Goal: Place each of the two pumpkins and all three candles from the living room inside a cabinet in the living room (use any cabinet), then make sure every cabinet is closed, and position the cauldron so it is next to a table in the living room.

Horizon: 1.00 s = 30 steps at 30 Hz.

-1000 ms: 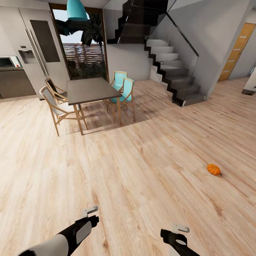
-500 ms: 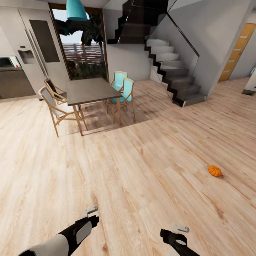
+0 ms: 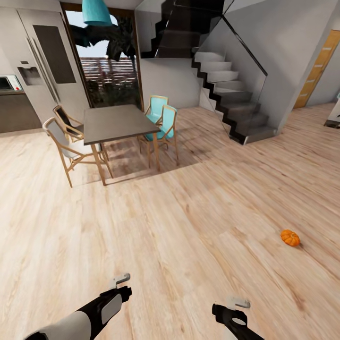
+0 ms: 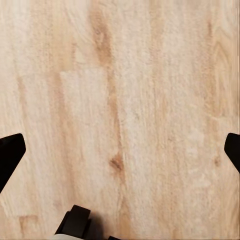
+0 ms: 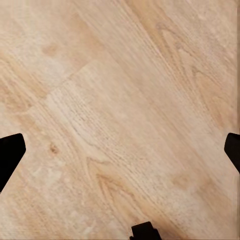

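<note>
One small orange ribbed pumpkin (image 3: 290,237) lies on the wooden floor (image 3: 189,226), ahead of me and to the right. In the head view my left gripper (image 3: 120,280) and right gripper (image 3: 239,302) hang low over the bare floor, well short of the pumpkin. The left wrist view has the left gripper (image 4: 120,150) open, its dark fingertips (image 4: 10,152) far apart with only floorboards between them. The right gripper (image 5: 120,150) is open in the same way over bare planks. The candles, the cabinet and the cauldron are out of view.
A grey dining table (image 3: 115,123) with several chairs, two of them turquoise (image 3: 163,123), stands ahead on the left. A dark staircase (image 3: 226,99) with a glass side rises at the back right. A fridge (image 3: 42,61) and a kitchen counter stand at the far left.
The whole view has shifted, so the camera has moved: the table now sits further left and the pumpkin lower and further right. Both arms keep their pose.
</note>
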{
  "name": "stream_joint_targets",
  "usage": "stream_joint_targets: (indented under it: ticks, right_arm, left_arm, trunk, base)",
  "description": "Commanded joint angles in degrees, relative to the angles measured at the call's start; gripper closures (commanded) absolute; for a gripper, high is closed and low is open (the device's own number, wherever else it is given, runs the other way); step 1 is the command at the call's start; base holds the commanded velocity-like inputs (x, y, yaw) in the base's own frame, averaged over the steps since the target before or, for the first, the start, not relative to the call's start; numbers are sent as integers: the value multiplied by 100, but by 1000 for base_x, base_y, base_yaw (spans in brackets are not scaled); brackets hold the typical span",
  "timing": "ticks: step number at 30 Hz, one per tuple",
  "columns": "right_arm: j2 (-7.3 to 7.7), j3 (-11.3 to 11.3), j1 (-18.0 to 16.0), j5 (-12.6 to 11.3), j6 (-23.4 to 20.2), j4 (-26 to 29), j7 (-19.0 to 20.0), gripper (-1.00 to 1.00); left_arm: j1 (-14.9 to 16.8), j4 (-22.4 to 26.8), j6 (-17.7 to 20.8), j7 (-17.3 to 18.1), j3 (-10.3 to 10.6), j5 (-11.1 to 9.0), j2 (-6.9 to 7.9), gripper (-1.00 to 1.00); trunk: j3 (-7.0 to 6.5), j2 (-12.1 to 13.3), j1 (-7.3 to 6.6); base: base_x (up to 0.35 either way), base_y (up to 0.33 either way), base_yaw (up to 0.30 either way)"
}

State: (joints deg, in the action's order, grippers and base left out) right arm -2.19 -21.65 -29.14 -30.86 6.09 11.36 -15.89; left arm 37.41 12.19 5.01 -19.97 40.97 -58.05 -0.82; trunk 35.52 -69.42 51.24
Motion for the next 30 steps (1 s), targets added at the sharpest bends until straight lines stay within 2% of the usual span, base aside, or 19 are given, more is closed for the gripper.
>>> stream_joint_targets:
  ticks: [1, 10, 30]
  right_arm:
    - [0, -49, -4, -61, 24, -2, -26, -100]
    - [-9, -50, -4, -61, 24, -2, -43, -100]
    - [-9, -58, -4, -61, 24, -19, -45, -100]
  left_arm:
    - [3, 12, 24, -42, 42, -22, 3, -100]
    - [4, 12, 24, -42, 42, -31, 3, -100]
    - [4, 19, 17, -45, 42, -31, 3, -100]
  trunk:
    - [5, -3, 2]
    - [5, -3, 2]
    - [5, -3, 2]
  base:
    - [222, -192, 0]
    - [233, -115, 67]
    - [12, -3, 287]
